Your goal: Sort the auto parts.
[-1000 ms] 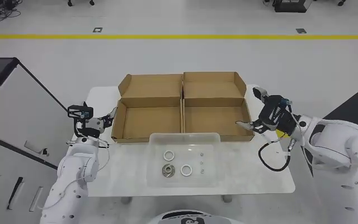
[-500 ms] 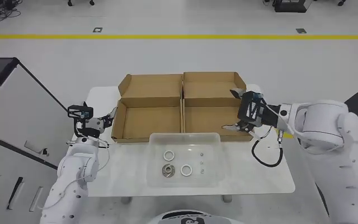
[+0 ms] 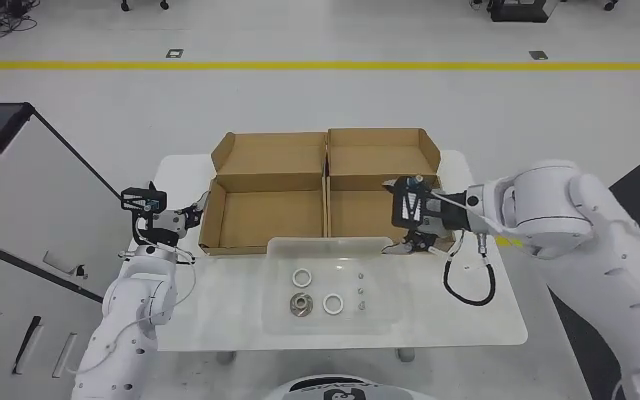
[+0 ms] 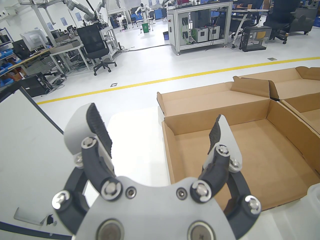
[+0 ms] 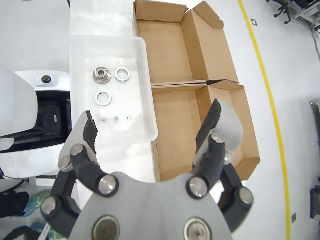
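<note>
Poised for a first pick, with the right hand wide open and empty over the far right corner of the clear tray, the left hand open and empty near the left edge of the bench, and rings, flanged hub and nuts all in the tray at the near edge; next, lowering onto one part and closing.

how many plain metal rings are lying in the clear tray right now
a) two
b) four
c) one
a: in the right wrist view the clear tray holds one ring beside the flanged hub and a second ring nearer the small nuts.
</note>
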`<control>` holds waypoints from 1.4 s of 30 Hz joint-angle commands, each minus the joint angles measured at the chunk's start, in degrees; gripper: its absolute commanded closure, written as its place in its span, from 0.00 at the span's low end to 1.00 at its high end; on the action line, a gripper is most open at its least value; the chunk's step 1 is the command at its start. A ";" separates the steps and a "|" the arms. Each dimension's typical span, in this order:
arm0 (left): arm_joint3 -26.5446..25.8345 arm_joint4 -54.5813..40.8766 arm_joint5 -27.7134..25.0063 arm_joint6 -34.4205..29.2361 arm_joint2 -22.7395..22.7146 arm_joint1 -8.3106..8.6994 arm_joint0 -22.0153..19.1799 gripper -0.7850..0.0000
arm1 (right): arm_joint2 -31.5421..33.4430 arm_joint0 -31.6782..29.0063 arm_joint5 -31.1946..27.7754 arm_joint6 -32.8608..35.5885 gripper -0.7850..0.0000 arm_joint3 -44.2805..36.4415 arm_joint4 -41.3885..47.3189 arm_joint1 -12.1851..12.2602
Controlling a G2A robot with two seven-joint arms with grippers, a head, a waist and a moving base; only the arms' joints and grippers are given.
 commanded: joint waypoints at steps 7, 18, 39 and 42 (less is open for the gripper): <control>0.00 0.00 0.00 0.00 0.00 0.00 0.00 0.00 | -13.24 8.87 -0.41 -0.41 0.00 1.54 3.12 5.45; 0.00 0.00 0.00 0.00 0.00 0.00 0.00 0.00 | -27.94 20.46 -3.24 -3.25 0.00 5.30 4.37 8.46; 0.00 0.00 0.00 0.00 0.00 0.00 0.00 0.00 | -40.41 27.71 -3.88 -6.84 0.00 11.28 0.29 3.42; 0.00 0.00 0.00 0.00 0.00 0.00 0.00 0.00 | -41.06 27.34 -3.46 -8.02 0.00 11.45 -1.49 2.60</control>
